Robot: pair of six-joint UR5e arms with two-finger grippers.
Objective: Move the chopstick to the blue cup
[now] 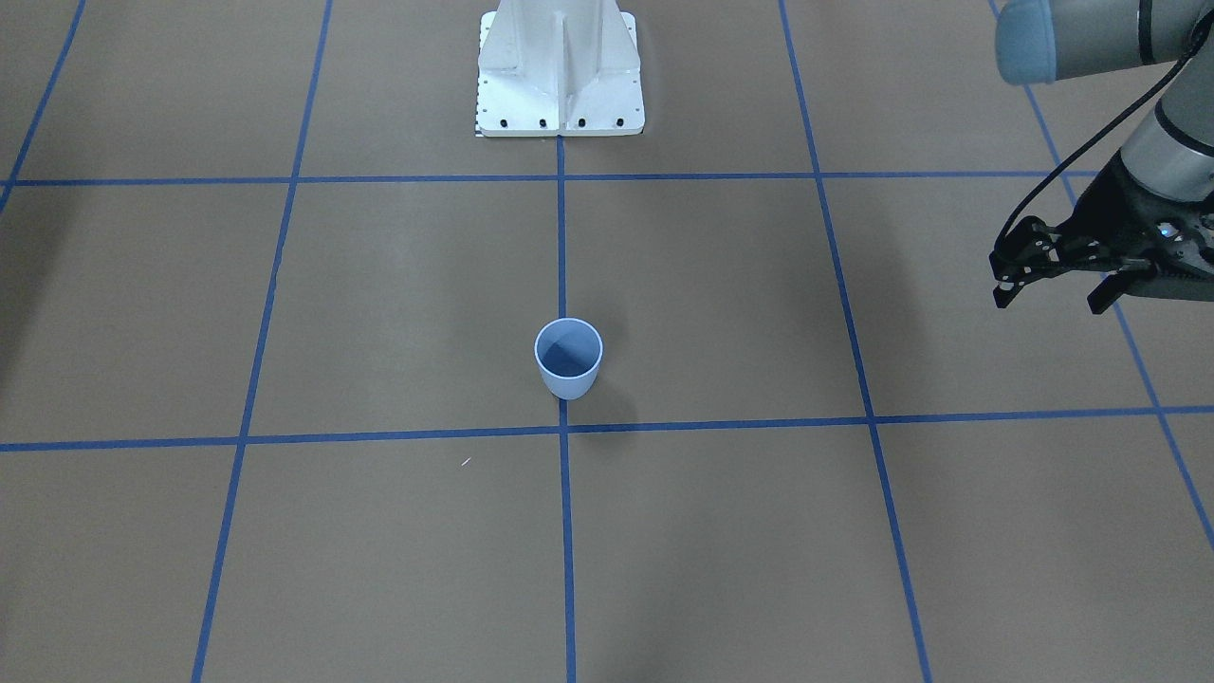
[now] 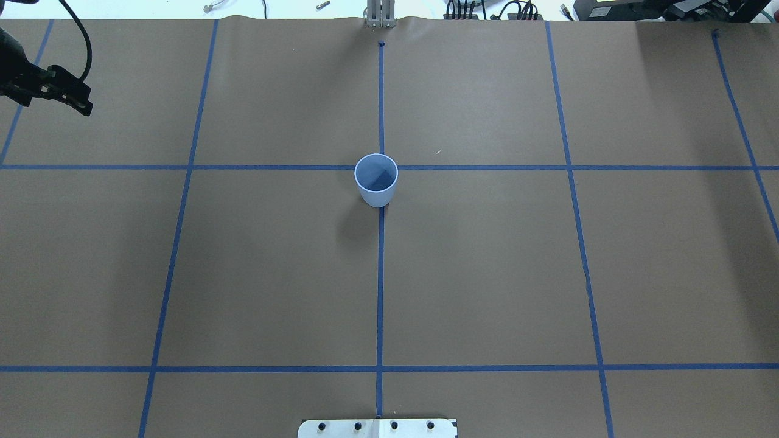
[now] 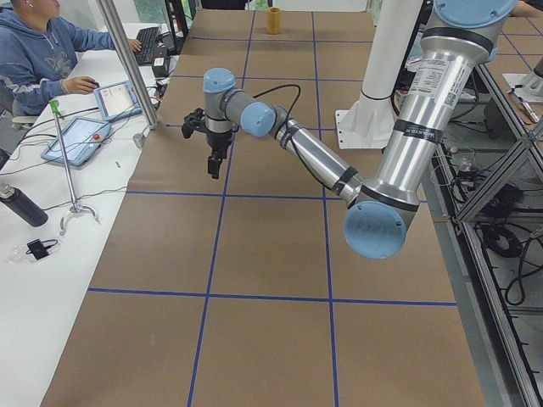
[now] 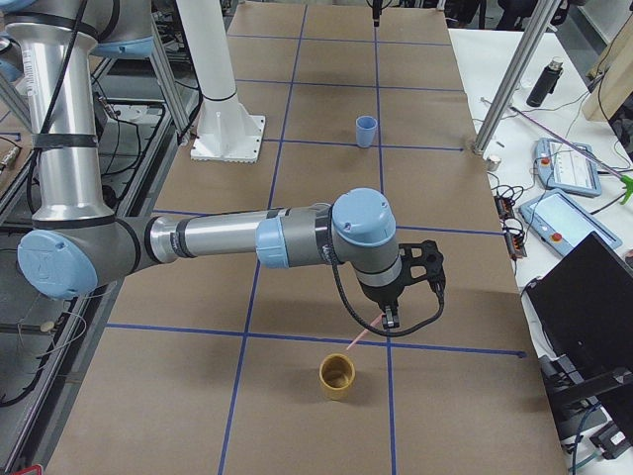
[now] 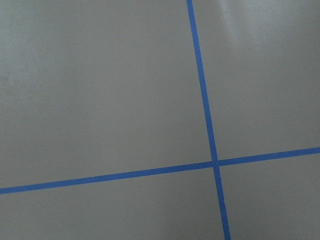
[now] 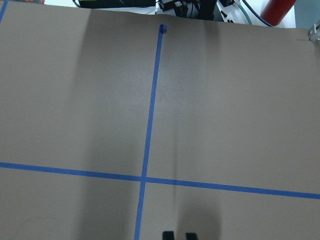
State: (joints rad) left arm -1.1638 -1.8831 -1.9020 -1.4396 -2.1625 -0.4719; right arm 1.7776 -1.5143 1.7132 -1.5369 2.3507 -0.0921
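The blue cup [image 1: 568, 359] stands upright and empty near the table's middle, on the centre tape line; it also shows in the overhead view [image 2: 376, 179] and far off in the exterior right view [image 4: 366, 131]. My right gripper [image 4: 392, 319] hangs at the table's right end, shut on a thin pink chopstick [image 4: 362, 336] that slants down over a yellow cup [image 4: 336, 377]. Its fingertips [image 6: 168, 235] show close together at the bottom of the right wrist view. My left gripper [image 1: 1053, 292] is open and empty, held above the table far to the cup's side; it also shows in the overhead view [image 2: 72, 102].
The robot's white base [image 1: 560, 71] stands at the table's robot side. A metal post [image 4: 509, 84] and tablets [image 4: 564, 163] stand along the operators' edge. An operator [image 3: 38, 51] sits at the side bench. Blue tape lines cross the brown table.
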